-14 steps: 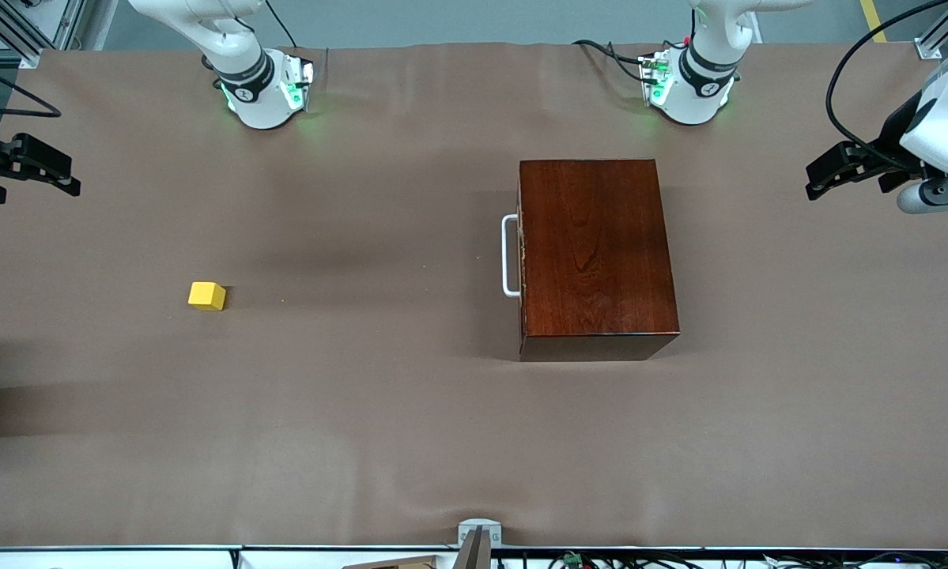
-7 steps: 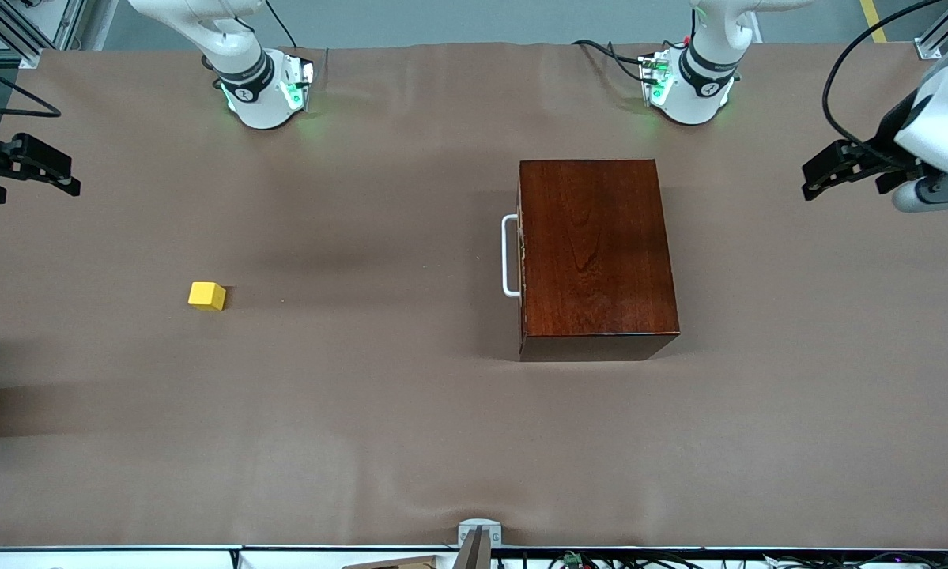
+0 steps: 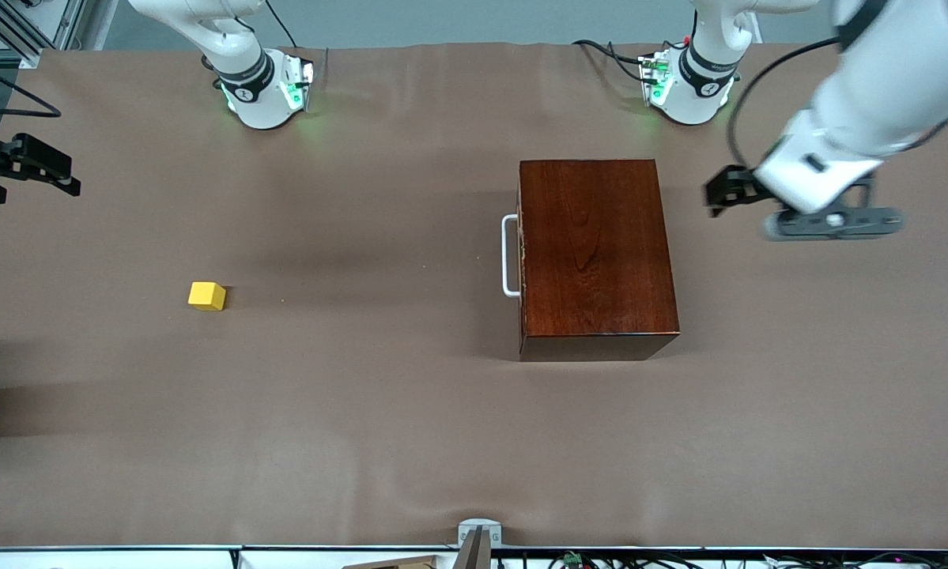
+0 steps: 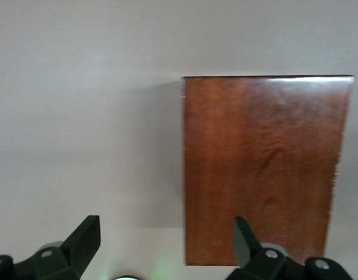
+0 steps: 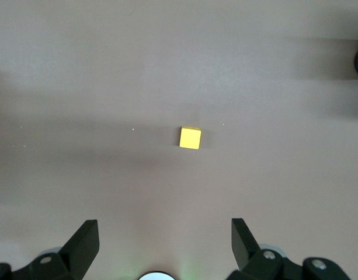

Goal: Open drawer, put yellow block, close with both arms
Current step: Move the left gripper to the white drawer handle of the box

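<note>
1. The box is being carried by the table, toward the left arm's end and closer to the bases' edge than to the camera's edge.
2. The drawer is being kept fully shut in the box, with its white handle turned toward the right arm's end.
3. The block is being left alone on the bare table, well apart from the box, toward the right arm's end.
4. The left arm is being reached out from its base and bent down over the table beside the box, at the box's side away from the handle.
5. The left gripper is being held in the air with its fingers spread wide, gripping nothing; part of the box top is being framed between them in the left wrist view.
6. The right gripper is being held high at the table's edge at the right arm's end, fingers spread apart and empty, pointed down over the block.
</note>
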Tool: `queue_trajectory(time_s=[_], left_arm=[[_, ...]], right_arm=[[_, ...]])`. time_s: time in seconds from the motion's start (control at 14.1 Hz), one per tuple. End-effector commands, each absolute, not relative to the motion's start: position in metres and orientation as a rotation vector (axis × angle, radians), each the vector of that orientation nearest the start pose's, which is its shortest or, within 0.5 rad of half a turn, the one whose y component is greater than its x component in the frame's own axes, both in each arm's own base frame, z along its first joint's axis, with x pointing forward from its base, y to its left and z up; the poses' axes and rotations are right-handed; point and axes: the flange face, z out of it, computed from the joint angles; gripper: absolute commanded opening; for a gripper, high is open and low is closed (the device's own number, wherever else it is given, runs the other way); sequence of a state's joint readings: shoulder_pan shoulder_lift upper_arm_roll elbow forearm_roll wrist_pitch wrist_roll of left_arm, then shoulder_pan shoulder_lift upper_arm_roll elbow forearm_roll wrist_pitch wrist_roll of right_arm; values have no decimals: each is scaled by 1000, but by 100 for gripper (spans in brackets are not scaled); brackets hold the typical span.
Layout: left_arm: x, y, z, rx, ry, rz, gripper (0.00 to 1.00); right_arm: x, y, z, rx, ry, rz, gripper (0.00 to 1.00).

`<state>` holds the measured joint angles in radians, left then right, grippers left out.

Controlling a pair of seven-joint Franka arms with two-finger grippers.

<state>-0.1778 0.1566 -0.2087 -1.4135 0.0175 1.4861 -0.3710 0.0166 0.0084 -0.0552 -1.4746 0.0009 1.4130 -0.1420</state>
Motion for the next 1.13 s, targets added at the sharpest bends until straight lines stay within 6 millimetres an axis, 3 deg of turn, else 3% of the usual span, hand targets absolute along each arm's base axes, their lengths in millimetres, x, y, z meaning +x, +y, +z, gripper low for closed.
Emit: queue_trajectory(time_s=[0.0, 0.14, 0.28, 0.5, 0.85, 1.06], left_arm=[[563, -296, 578, -3141, -19, 138, 100], [554, -360, 543, -3141, -53, 136, 100], [544, -410, 501, -3125, -41, 169, 100], [518, -492, 444, -3086, -98, 59, 100], [475, -555, 372, -2946, 11, -41, 100], [464, -565, 359, -2927, 2, -52, 100]], right_arm=[[532, -22, 656, -3111, -135, 102, 100], [532, -22, 656, -3111, -135, 102, 100], [532, -22, 656, -3111, -135, 102, 100], [532, -22, 655, -3110, -135, 104, 100], [532, -22, 655, -3110, -135, 104, 100], [532, -21, 655, -3110, -140, 104, 100]])
